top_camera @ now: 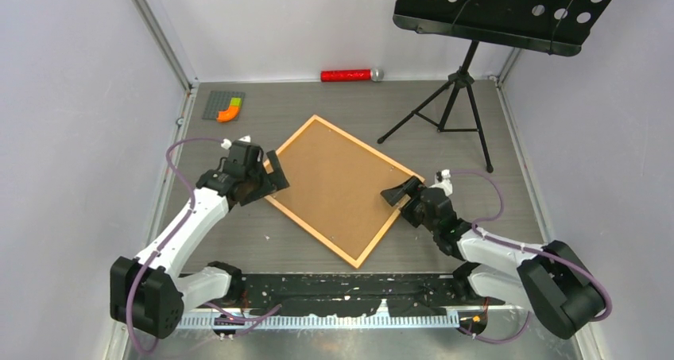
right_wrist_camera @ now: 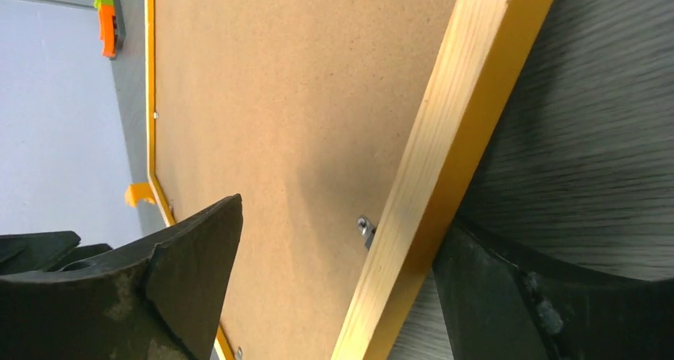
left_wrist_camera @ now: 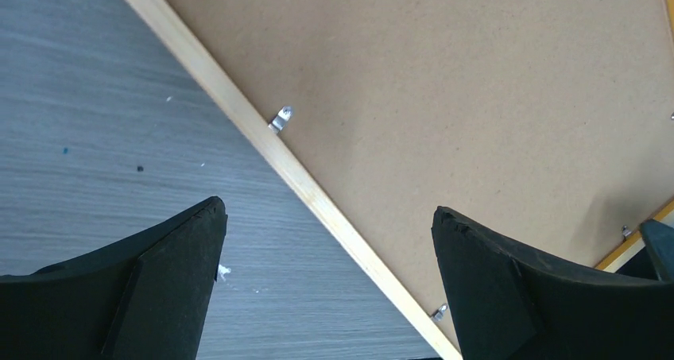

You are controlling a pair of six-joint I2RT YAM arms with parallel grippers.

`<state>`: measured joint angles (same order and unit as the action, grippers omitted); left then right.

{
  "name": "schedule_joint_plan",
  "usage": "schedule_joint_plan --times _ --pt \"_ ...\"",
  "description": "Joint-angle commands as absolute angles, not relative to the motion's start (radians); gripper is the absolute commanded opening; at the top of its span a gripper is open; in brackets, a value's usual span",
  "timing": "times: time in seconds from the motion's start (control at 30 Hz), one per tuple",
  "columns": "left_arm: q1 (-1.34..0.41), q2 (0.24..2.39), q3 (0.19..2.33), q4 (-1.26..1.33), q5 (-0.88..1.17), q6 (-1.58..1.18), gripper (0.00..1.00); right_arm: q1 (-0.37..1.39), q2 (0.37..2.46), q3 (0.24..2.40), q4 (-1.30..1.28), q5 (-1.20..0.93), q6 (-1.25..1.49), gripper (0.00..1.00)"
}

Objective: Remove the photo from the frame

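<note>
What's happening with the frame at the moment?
The orange-bordered wooden picture frame lies face down on the table, its brown fibreboard backing up and in place, so the photo is hidden. The left gripper and right gripper are both open, straddling adjacent edges of the frame. Neither grips anything; small metal tabs sit along the rim.

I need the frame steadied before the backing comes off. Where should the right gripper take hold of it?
Probably the frame's wooden side rail, from above, with one finger on the backing board side and one outside. The frame lies back-up and flat, so that rail is the only narrow part. The right gripper, open, straddles it.
</note>
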<state>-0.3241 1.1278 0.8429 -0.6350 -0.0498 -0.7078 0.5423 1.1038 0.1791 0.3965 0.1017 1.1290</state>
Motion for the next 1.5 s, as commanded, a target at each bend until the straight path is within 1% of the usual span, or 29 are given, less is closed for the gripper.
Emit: schedule_joint_plan --times 0.0,0.03,0.1,0.13,0.17,0.2,0.3,0.33,0.37,0.4,0.43,0.47,0.5,0.53,0.57,0.6,0.67,0.73,0.77,0.87,0.9,1.07,1.2,1.27,1.33,1.43,1.47 --pt "-0.319 1.075 0.795 -0.643 -0.109 -0.769 1.0 0.55 1.022 0.197 0.358 0.218 0.985 0.91" --pt "-0.319 1.07 0.777 -0.643 -0.115 -0.781 1.0 0.551 1.001 0.207 0.287 0.249 0.973 0.92" --pt "-0.32 1.056 0.742 -0.632 -0.116 -0.81 1.0 0.551 0.931 0.235 0.161 0.383 0.926 0.94" --pt "-0.319 1.049 0.722 -0.621 -0.113 -0.826 1.0 0.551 0.889 0.264 0.081 0.422 0.872 0.98" --pt "-0.319 1.045 0.703 -0.609 -0.107 -0.841 1.0 0.551 0.873 0.28 0.047 0.496 0.842 0.99" --pt "-0.319 1.043 0.677 -0.592 -0.098 -0.854 1.0 0.551 0.847 0.314 -0.011 0.525 0.774 0.97" --pt "-0.318 1.049 0.635 -0.547 -0.078 -0.886 1.0 0.551 0.85 0.381 -0.032 0.613 0.6 0.97" --pt "-0.319 1.053 0.623 -0.531 -0.075 -0.898 1.0 0.548 0.865 0.409 0.014 0.606 0.56 0.97" --pt "-0.319 1.062 0.611 -0.51 -0.07 -0.909 1.0 0.545 0.907 0.422 0.052 0.556 0.465 0.96" --pt "-0.318 1.073 0.599 -0.487 -0.064 -0.923 1.0 0.54 0.937 0.462 0.108 0.52 0.426 0.96" --pt "-0.318 1.083 0.589 -0.457 -0.056 -0.929 1.0 0.535 1.012 0.489 0.122 0.449 0.362 0.96" --pt "-0.319 1.101 0.58 -0.422 -0.046 -0.936 1.0 0.528 1.054 0.555 0.126 0.419 0.338 0.96" --pt "-0.318 1.12 0.575 -0.389 -0.036 -0.938 1.0 0.523 1.147 0.59 0.121 0.38 0.304 0.96" --pt "-0.318 1.141 0.577 -0.364 -0.03 -0.938 1.0 0.51 1.19 0.662 0.098 0.369 0.295 0.96" --pt "-0.318 1.166 0.584 -0.351 -0.027 -0.937 1.0 0.5 1.276 0.695 0.091 0.352 0.282 0.96" --pt "-0.318 1.19 0.597 -0.345 -0.027 -0.936 0.99 0.476 1.312 0.74 0.09 0.308 0.274 0.96" --pt "-0.318 1.239 0.62 -0.336 -0.022 -0.928 0.98 0.433 1.412 0.791 0.114 0.244 0.264 0.96" --pt "-0.318 1.285 0.639 -0.325 -0.022 -0.925 0.98 0.408 1.489 0.823 0.145 0.103 0.265 0.97" --pt "-0.318 1.319 0.647 -0.315 -0.024 -0.926 0.97 0.405 1.53 0.832 0.149 0.073 0.262 0.97" --pt "-0.318 1.415 0.681 -0.302 -0.02 -0.928 0.88 0.404 1.582 0.855 0.146 -0.052 0.269 1.0" --pt "-0.318 1.456 0.711 -0.302 -0.007 -0.922 0.81 0.403 1.594 0.84 0.15 -0.068 0.283 0.98" --pt "-0.318 1.594 0.841 -0.331 0.017 -0.872 0.57 0.403 1.563 0.738 0.157 -0.091 0.282 0.96" --pt "-0.318 1.666 0.968 -0.385 -0.039 -0.806 0.47 0.405 1.487 0.65 0.139 -0.179 0.287 0.9" --pt "-0.318 1.705 1.035 -0.427 -0.081 -0.774 0.43 0.406 1.427 0.608 0.119 -0.159 0.276 0.91" --pt "-0.315 1.745 1.095 -0.46 -0.093 -0.732 0.35 0.405 1.364 0.601 0.063 -0.114 0.252 0.92" --pt "-0.313 1.805 1.174 -0.496 -0.092 -0.669 0.21 0.405 1.273 0.605 0.009 -0.049 0.242 0.95" --pt "-0.313 1.821 1.195 -0.509 -0.099 -0.649 0.17 0.404 1.231 0.604 0.008 0.003 0.245 0.97"
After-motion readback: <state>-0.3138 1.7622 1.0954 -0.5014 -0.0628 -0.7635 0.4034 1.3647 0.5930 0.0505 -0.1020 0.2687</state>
